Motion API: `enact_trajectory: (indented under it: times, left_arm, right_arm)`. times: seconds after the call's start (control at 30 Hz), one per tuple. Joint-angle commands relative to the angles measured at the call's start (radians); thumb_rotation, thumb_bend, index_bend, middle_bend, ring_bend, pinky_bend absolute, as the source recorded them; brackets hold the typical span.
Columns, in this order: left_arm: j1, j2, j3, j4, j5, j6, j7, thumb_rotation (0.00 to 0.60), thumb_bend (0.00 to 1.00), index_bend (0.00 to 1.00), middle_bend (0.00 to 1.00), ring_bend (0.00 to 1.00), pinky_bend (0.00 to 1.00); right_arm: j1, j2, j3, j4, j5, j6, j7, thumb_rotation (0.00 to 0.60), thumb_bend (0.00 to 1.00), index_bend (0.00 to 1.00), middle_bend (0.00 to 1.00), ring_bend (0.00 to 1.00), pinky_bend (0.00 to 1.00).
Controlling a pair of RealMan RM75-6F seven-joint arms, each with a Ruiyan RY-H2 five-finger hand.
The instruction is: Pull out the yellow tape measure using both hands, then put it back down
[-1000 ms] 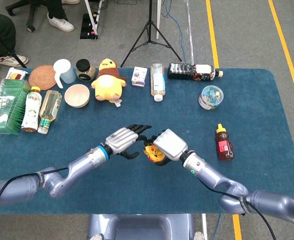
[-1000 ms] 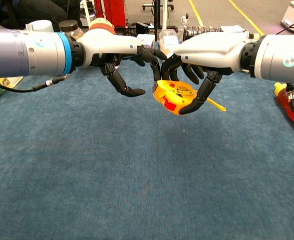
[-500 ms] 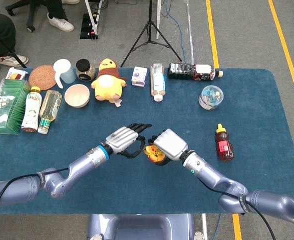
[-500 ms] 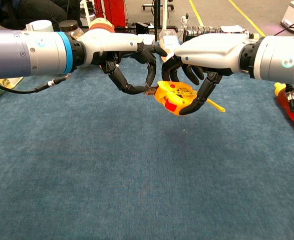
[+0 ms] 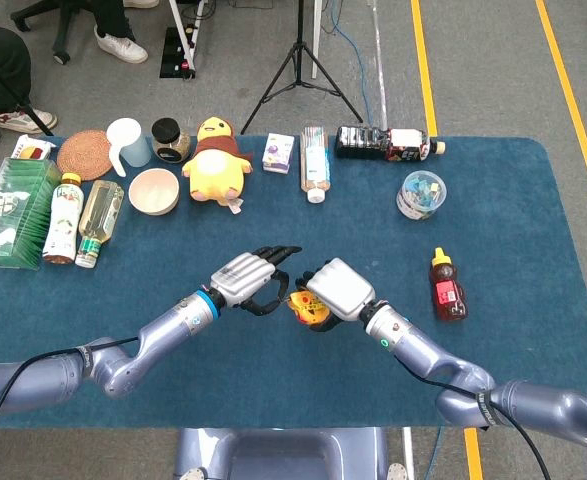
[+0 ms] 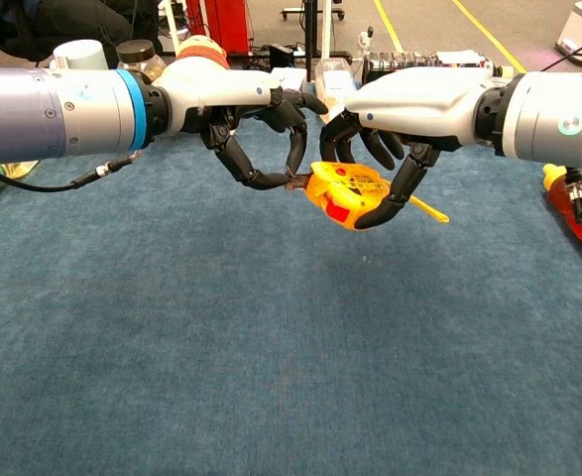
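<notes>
The yellow tape measure (image 6: 348, 194) with a red button hangs above the blue table, gripped by my right hand (image 6: 409, 109), whose dark fingers wrap its case. In the head view the tape measure (image 5: 301, 303) shows only partly under my right hand (image 5: 339, 290). My left hand (image 6: 233, 104) is just to its left, and its thumb and a finger pinch the dark tab of the tape (image 6: 295, 181) at the case's left end. My left hand (image 5: 243, 279) is a small gap away from the right one in the head view. Almost no tape is drawn out.
A red sauce bottle (image 5: 446, 287) lies right of my right hand. Along the far edge stand a bowl (image 5: 154, 190), a yellow plush toy (image 5: 216, 160), bottles (image 5: 316, 164), a dark bottle (image 5: 386, 143) and a small tub (image 5: 421, 193). A green box (image 5: 11, 210) sits far left.
My left hand's fingers closed onto the tape's tab at the case's left end. The right hand and the case stayed where they were.
</notes>
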Motion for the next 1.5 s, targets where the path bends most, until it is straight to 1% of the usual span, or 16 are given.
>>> enact_trajectory:
  times: [0.03, 0.3, 0.53, 0.9, 1.2, 1.5]
  left_arm:
    - [0.002, -0.004, -0.001, 0.003, -0.004, 0.004, 0.003, 0.600, 0.40, 0.58, 0.00, 0.00, 0.08]
    - [0.004, 0.001, -0.004, -0.002, -0.018, 0.000, 0.011, 0.600, 0.40, 0.59, 0.00, 0.00, 0.08]
    - [0.007, 0.032, -0.004, -0.023, -0.029, -0.027, -0.011, 0.600, 0.40, 0.59, 0.00, 0.00, 0.08]
    - [0.033, 0.105, 0.016, -0.055, -0.015, -0.057, -0.054, 0.600, 0.40, 0.59, 0.00, 0.00, 0.08]
    - [0.063, 0.157, 0.034, -0.072, 0.011, -0.058, -0.094, 0.600, 0.40, 0.59, 0.00, 0.00, 0.08]
    - [0.105, 0.231, 0.059, -0.104, 0.050, -0.047, -0.136, 0.600, 0.40, 0.59, 0.01, 0.00, 0.08]
  right_arm:
    - [0.000, 0.000, -0.001, 0.000, 0.000, -0.001, 0.000, 0.415, 0.22, 0.59, 0.62, 0.58, 0.53]
    - [0.000, 0.009, -0.005, -0.004, -0.003, -0.004, 0.002, 0.414, 0.22, 0.59, 0.62, 0.58, 0.53]
    - [-0.002, 0.028, -0.008, -0.014, -0.003, -0.008, 0.002, 0.415, 0.22, 0.59, 0.62, 0.58, 0.53]
    - [-0.008, 0.065, -0.028, -0.020, -0.012, -0.023, -0.001, 0.414, 0.22, 0.60, 0.62, 0.58, 0.53]
    - [-0.016, 0.092, -0.047, -0.020, -0.031, -0.026, -0.002, 0.415, 0.22, 0.59, 0.63, 0.58, 0.53]
    - [-0.028, 0.122, -0.065, -0.018, -0.039, -0.028, -0.005, 0.416, 0.22, 0.59, 0.63, 0.58, 0.53]
